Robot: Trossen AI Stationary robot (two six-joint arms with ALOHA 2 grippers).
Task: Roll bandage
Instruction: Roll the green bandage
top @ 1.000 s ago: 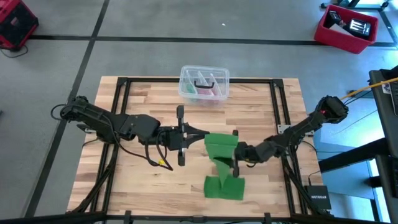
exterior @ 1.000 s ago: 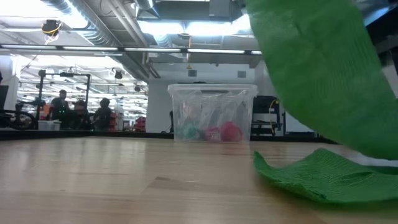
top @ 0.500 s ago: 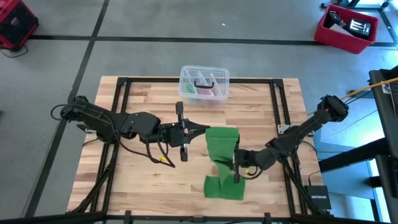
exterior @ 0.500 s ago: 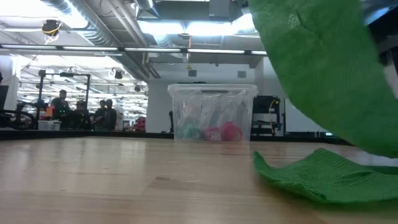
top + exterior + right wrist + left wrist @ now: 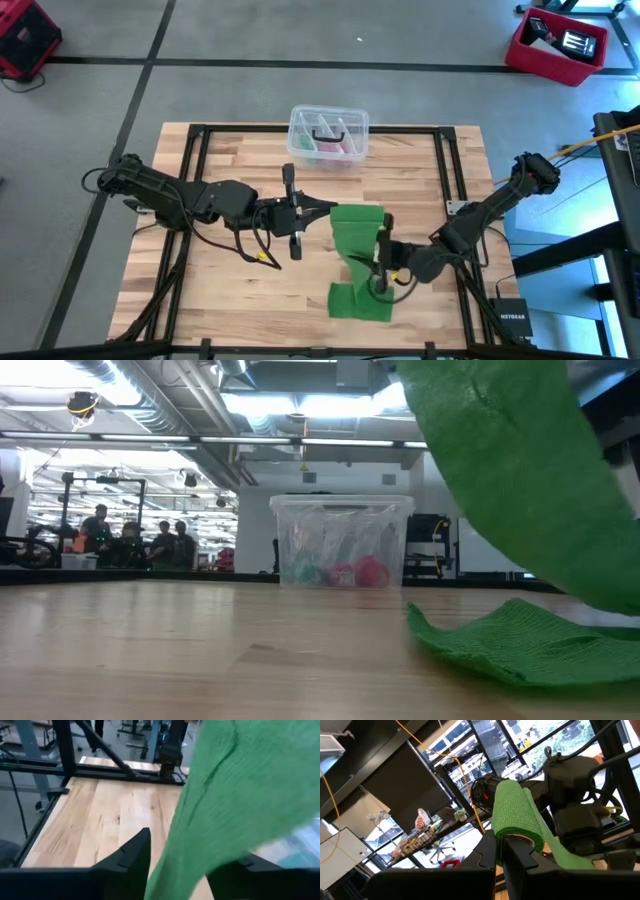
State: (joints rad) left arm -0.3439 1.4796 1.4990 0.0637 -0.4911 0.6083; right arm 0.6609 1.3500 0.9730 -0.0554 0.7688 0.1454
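The bright green bandage is partly rolled. Its roll (image 5: 357,225) (image 5: 515,810) is held above the table's middle by my left gripper (image 5: 328,212) (image 5: 501,852), which comes level from the left and is shut on it. From the roll a wide strip (image 5: 510,470) (image 5: 235,785) hangs down to a crumpled pile (image 5: 360,300) (image 5: 520,645) on the wood near the front edge. My right gripper (image 5: 383,262) (image 5: 195,847) stands open with the hanging strip running between its fingers. My left gripper pinches the roll's near end (image 5: 512,839) between its two fingers, level from the table's left and along the roll's axis. The roll is lifted clear and lies roughly level, with the loose strip hanging slack below it. My right gripper has the strip between its open fingers; I cannot tell whether a finger touches it.
A clear plastic box (image 5: 328,135) (image 5: 342,540) with pink and dark items stands at the table's far edge. Black frame rails (image 5: 195,180) run along the table's sides. Bare wood (image 5: 220,280) lies at the near left. People stand far behind the table in the low view.
My right gripper has moved toward the table's near edge along the hanging strip, rising and tipping toward level. The roll stays lifted in my left gripper, and the pile stays on the wood.
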